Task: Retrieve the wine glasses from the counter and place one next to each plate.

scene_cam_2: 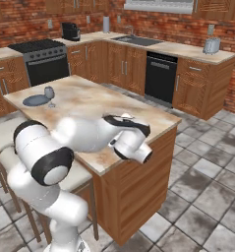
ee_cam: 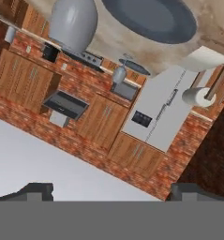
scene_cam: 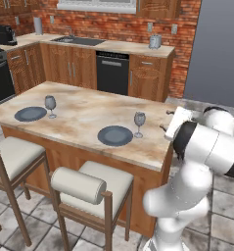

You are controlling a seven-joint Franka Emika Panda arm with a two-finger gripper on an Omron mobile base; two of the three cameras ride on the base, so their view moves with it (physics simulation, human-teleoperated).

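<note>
Island top [scene_cam: 84, 117] carries both glasses beside plates in the left view; claw [ee_cam: 111, 190] gapes wide, empty.

No lettering, label, brand mark, number or sign can be read anywhere in this rendered kitchen. The fronts of the dishwasher [scene_cam: 112, 73], the stove [scene_cam_2: 46, 64] and the toaster [scene_cam_2: 211, 46] are plain, and the coffee machine [scene_cam: 3, 35] carries no legible marking. The dark panel on the refrigerator [ee_cam: 156, 116] door is too small and blurred to yield any characters.
</note>
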